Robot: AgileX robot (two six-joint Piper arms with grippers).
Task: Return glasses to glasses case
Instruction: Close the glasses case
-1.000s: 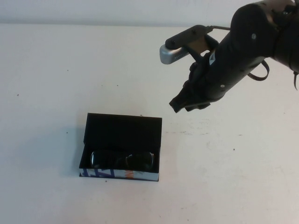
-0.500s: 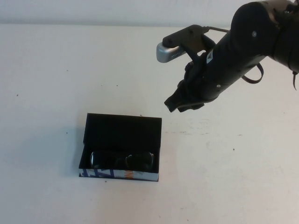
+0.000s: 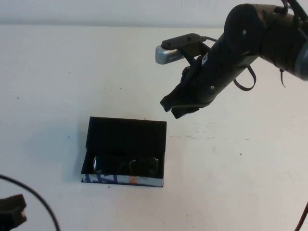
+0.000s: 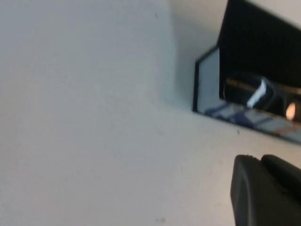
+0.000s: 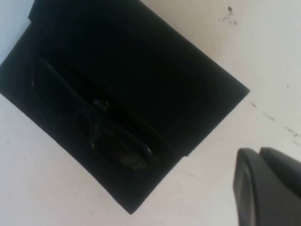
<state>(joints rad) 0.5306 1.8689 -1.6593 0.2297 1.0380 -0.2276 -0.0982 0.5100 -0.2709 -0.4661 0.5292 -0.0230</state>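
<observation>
Overhead view: the glasses case [image 3: 126, 151] lies open on the white table [image 3: 57, 72], its lid [image 3: 127, 135] tipped back toward the far side and its printed front edge [image 3: 122, 180] facing the robot. The glasses [image 3: 126, 164] rest inside the case, folded, along the front wall. The right gripper [image 3: 175, 107] hangs in the air beyond the case's far right corner — jaws closed, empty, touching nothing. The left gripper [image 3: 10, 211] shows only as a dark piece at the near left edge, well apart from the case; whether its claw is open or closed cannot be told. Both wrist views look toward the case — the glasses [image 4: 263, 94] [image 5: 94, 127] are seated in it.
</observation>
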